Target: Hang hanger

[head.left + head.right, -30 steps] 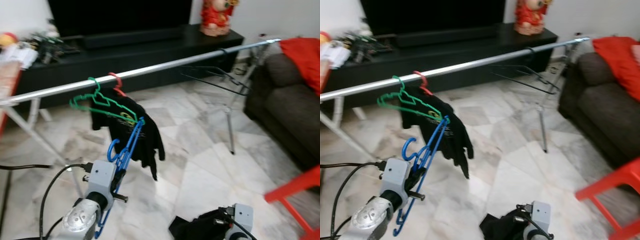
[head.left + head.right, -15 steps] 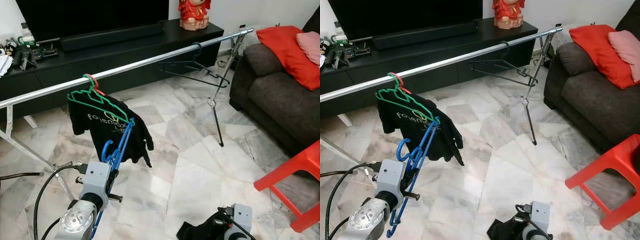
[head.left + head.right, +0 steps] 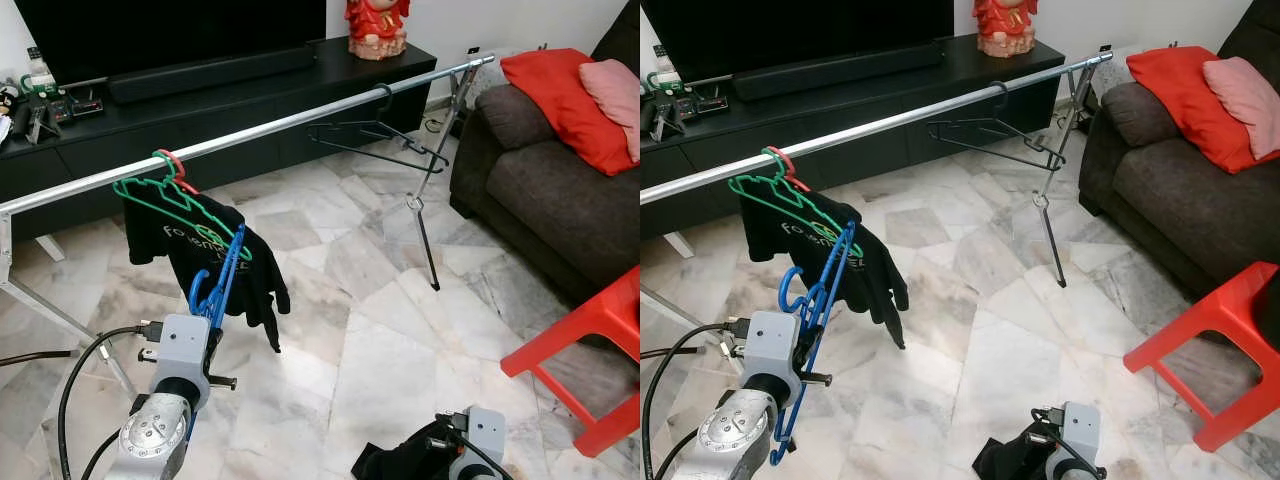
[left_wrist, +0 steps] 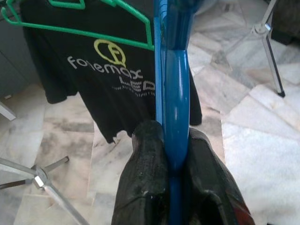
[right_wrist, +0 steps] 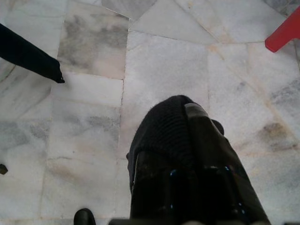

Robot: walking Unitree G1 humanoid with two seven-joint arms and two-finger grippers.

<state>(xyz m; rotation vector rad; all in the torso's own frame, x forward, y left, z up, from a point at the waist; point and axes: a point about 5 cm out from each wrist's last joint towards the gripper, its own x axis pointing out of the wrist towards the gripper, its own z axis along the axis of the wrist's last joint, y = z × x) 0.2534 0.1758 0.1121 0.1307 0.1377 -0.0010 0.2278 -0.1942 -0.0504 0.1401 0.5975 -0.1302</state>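
Closer to the long silver metal clothes rail point(image 3: 300, 125) than a second earlier, the robot's head camera showed a steadier scene; the left gripper point(image 4: 171, 140) was clenched on the blue plastic hanger point(image 3: 222, 285), held below the rail and just beside the black printed T-shirt point(image 3: 215, 262) on its red hanger point(image 3: 175, 200); the blue hook had not yet reached the rail, so hanging remained undone; the right gripper point(image 5: 187, 140), low and well apart from the rail, gripped dark knitted cloth point(image 5: 161, 126).
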